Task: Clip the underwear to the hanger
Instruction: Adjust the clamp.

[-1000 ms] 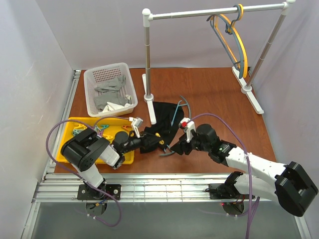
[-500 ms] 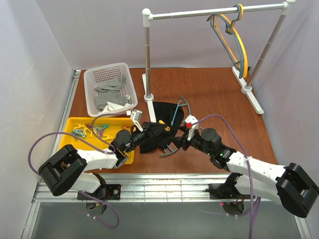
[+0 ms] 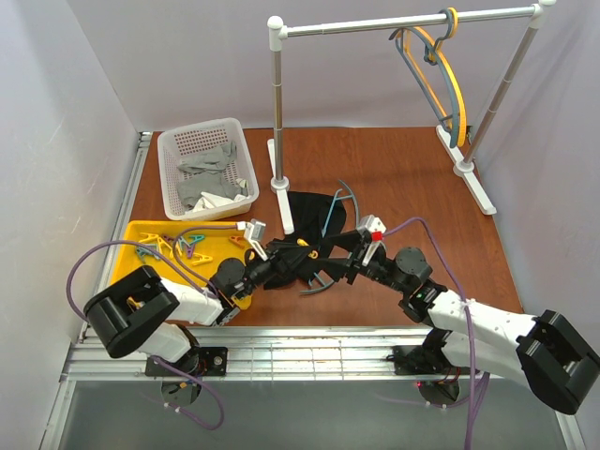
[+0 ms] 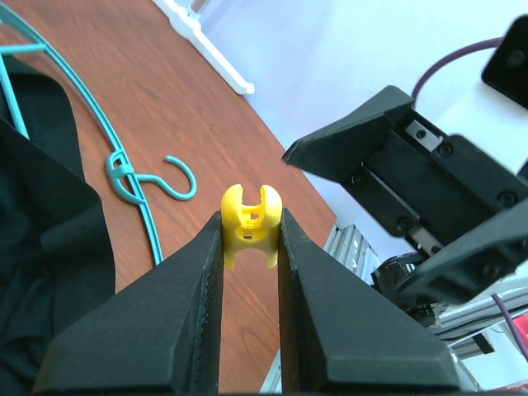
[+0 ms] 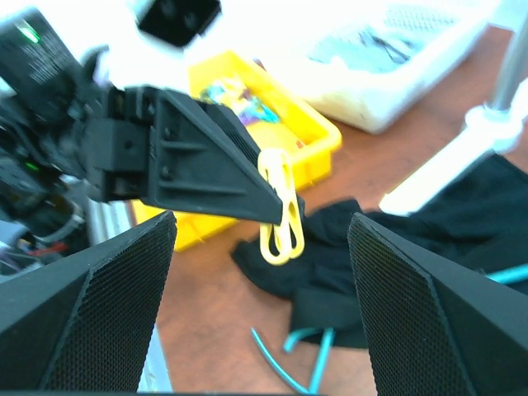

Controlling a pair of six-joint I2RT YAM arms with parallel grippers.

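My left gripper (image 4: 252, 239) is shut on a yellow clip (image 4: 252, 225), held up above the table; the same clip (image 5: 280, 210) hangs at its fingertips in the right wrist view. The black underwear (image 3: 305, 220) lies bunched on the table over the teal hanger (image 3: 330, 220), whose hook (image 4: 169, 177) lies on bare wood. My right gripper (image 5: 264, 280) is open, facing the left gripper (image 3: 298, 251) from close by, the clip in line between its fingers (image 5: 91, 313) but farther off. In the top view the right gripper (image 3: 342, 261) hovers over the underwear's right edge.
A white basket (image 3: 206, 169) of grey cloths stands at the back left. In front of it is a yellow tray (image 3: 141, 239) holding coloured clips. The rack post (image 3: 278, 122) rises just behind the underwear, and a yellow hanger (image 3: 441, 66) and a grey-blue one hang on its rail.
The left gripper has shifted slightly right with the clip. The right gripper has risen and swung round to face it, staying open.
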